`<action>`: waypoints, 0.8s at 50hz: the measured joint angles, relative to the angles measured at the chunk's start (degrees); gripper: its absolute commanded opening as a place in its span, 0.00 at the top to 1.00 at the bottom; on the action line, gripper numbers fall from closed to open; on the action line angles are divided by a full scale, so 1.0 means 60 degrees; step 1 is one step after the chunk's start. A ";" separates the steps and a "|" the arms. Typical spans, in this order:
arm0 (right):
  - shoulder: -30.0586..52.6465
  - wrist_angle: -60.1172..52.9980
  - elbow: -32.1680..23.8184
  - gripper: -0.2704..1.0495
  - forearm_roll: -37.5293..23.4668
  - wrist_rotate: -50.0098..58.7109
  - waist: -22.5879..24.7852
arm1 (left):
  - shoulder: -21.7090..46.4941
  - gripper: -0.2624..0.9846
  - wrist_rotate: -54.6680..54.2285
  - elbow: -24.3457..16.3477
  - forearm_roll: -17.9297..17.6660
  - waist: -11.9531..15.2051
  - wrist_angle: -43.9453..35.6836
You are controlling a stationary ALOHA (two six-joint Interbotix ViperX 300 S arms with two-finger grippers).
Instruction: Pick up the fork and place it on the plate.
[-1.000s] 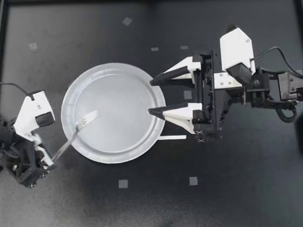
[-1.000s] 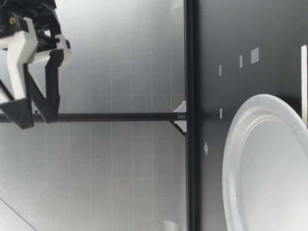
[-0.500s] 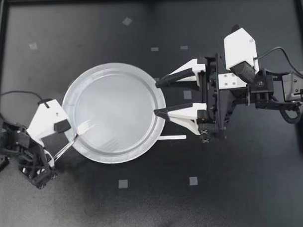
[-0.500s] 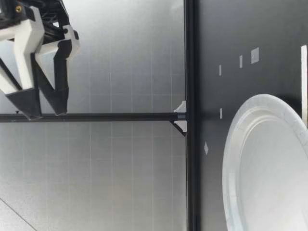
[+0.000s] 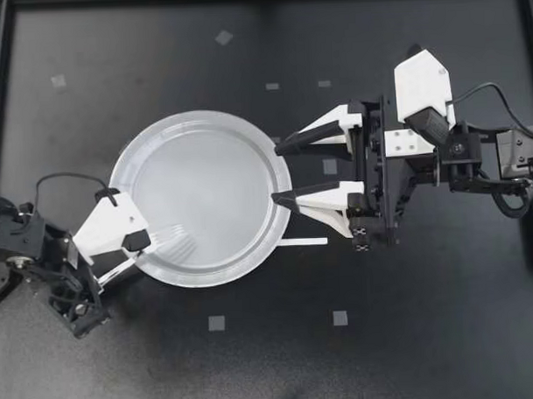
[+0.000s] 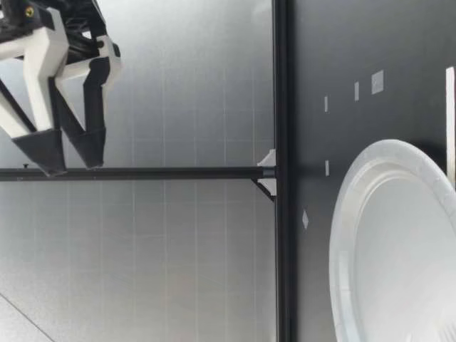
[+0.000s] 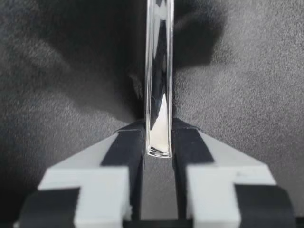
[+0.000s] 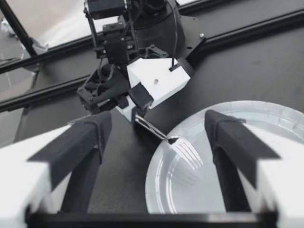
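A white paper plate (image 5: 196, 117) lies left of the table's centre. My left gripper (image 5: 104, 275) sits at the plate's lower-left rim, shut on the handle of a shiny metal fork (image 5: 167, 247) whose tines reach over the plate. In the left wrist view the fork handle (image 7: 159, 85) is pinched between both fingers (image 7: 130, 147). My right gripper (image 5: 277, 175) hangs open at the plate's right rim, holding nothing. The right wrist view looks between my right gripper's (image 8: 156, 133) fingers at the fork (image 8: 183, 148), the plate (image 8: 266, 114) and the left arm. In the low view the plate (image 6: 356, 214) fills the near table.
A white strip (image 5: 303, 242) lies by the plate's lower right. Small grey tape squares (image 5: 216, 322) dot the dark mat. A black frame rail (image 5: 0, 104) borders the table. An open gripper (image 6: 68, 158) hangs high above the table in the low view.
My left arm swung in toward the plate, carrying the fork's tines from the plate's left side to its lower-left part. My right gripper drew back slightly from the plate.
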 measured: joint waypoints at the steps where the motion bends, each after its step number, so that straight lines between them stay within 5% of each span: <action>1: 0.0000 0.0000 0.0015 0.22 0.0000 0.0044 0.0000 | 0.0000 0.81 0.0000 0.0000 0.0000 0.0000 0.0000; 19: 0.0015 -0.0073 0.0073 0.22 -0.0015 0.0176 0.0000 | 0.0088 0.76 0.0044 0.0000 -0.0103 0.0000 -0.0498; 40: 0.0000 -0.0073 0.0088 0.22 0.0000 0.0190 0.0000 | 0.0190 0.34 0.0425 -0.0015 -0.0410 0.0000 -0.0571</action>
